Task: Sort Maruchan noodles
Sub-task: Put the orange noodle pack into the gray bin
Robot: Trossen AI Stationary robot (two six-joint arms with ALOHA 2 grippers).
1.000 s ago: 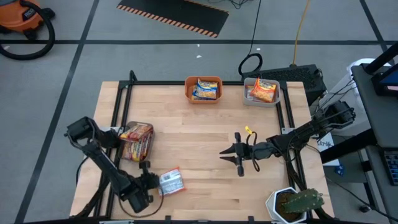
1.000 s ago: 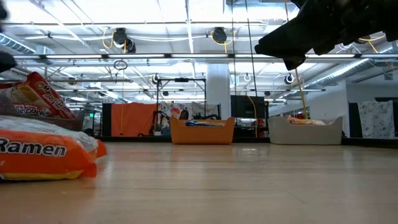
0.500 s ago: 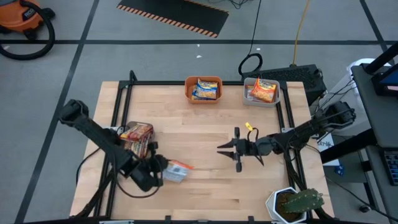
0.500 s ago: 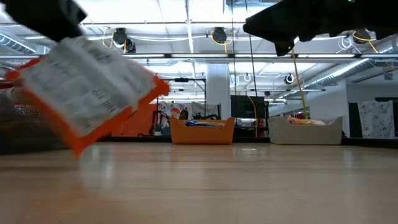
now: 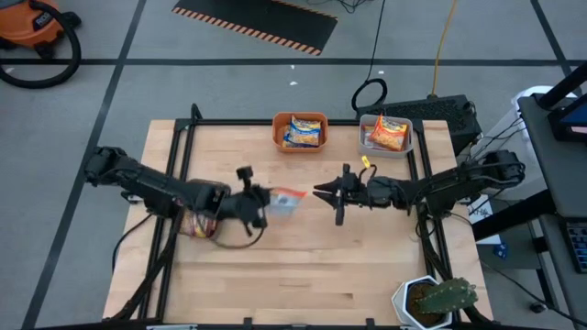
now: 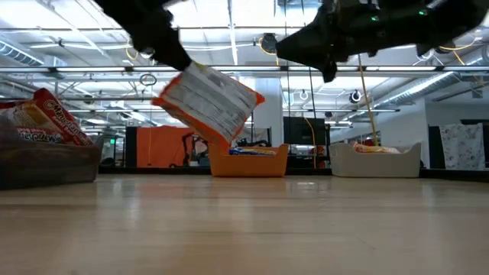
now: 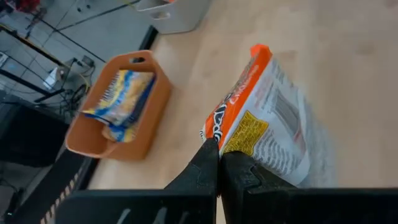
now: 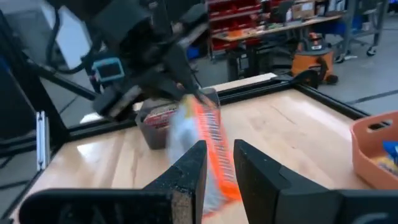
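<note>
An orange ramen packet [image 5: 286,202] is held above the middle of the table [image 5: 303,275], pinched at one edge by the closed left gripper [image 7: 219,163]. It is judged light and soft, and the crinkled wrapper is probably slippery, so it is best gripped on the flat sealed edge. The right gripper [image 8: 216,163] is set close to it, its fingers narrowly apart and holding nothing, it seems.

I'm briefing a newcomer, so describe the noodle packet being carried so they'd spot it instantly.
Look over the middle of the wooden table, between the two arms. The left gripper holds the packet in the air. It is the only orange-edged packet outside a bin.
</note>
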